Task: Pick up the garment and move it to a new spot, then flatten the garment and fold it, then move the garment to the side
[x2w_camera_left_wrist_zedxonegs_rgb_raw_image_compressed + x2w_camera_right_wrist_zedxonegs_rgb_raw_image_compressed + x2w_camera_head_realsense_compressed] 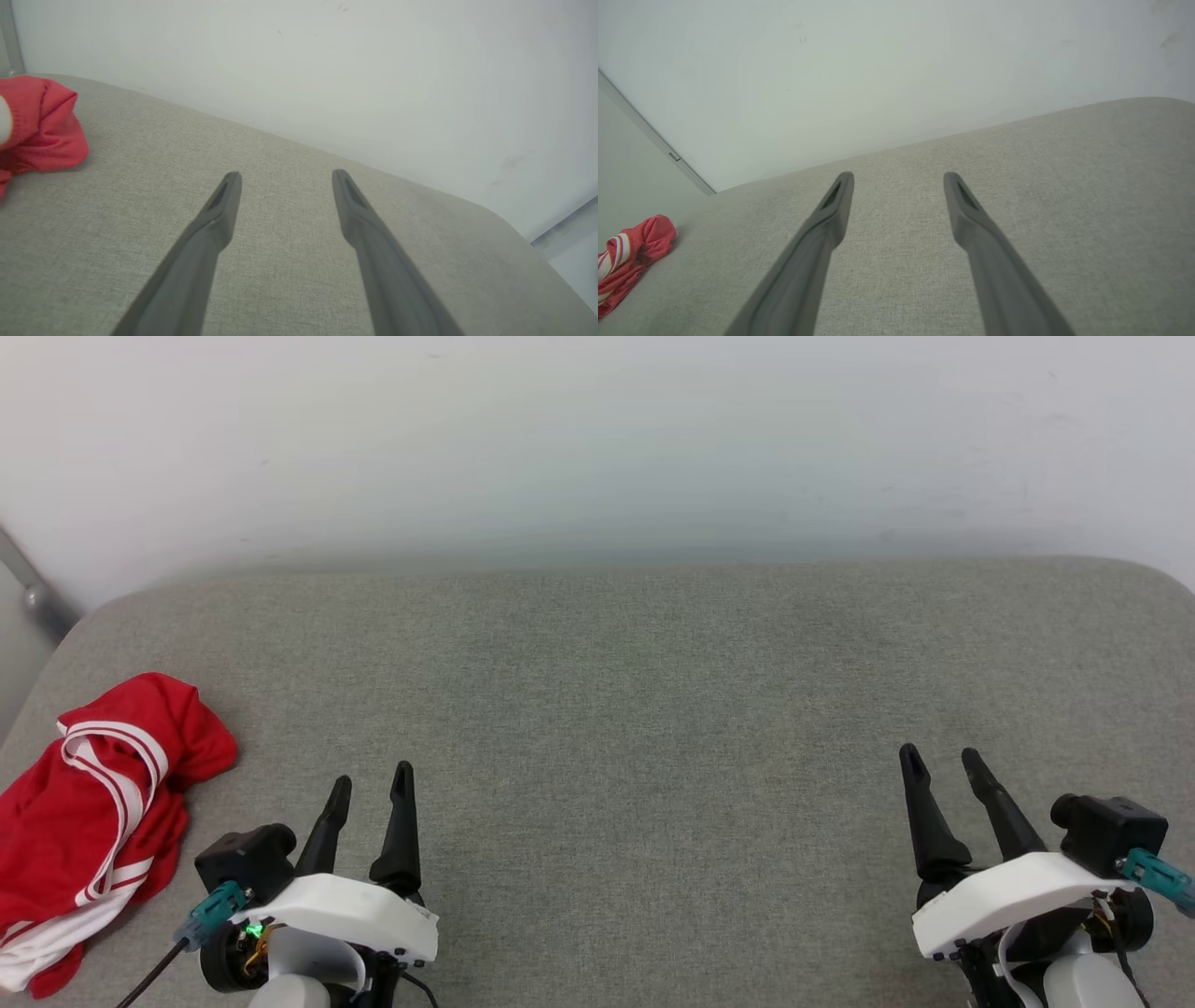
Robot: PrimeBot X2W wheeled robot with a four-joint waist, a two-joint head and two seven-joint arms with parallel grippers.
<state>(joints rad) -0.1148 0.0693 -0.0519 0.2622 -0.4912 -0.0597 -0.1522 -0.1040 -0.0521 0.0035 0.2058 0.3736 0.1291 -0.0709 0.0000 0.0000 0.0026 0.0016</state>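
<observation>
The garment (93, 812), red with white-and-red striped trim, lies crumpled at the far left edge of the grey padded surface (635, 709). Part of the garment (39, 126) reaches into the left wrist view at its left side, and the garment (628, 256) is small at the lower left of the right wrist view. My left gripper (372, 784) stands open just right of the garment, apart from it, nothing between its fingers. My right gripper (941, 758) stands open at the lower right, far from the garment. The left gripper (286, 176) and right gripper (899, 177) hover over bare fabric.
A pale wall (597, 439) rises behind the padded surface. A grey metal rail (33, 588) slants at the back left corner. The surface's rounded edges curve down at the left and the right.
</observation>
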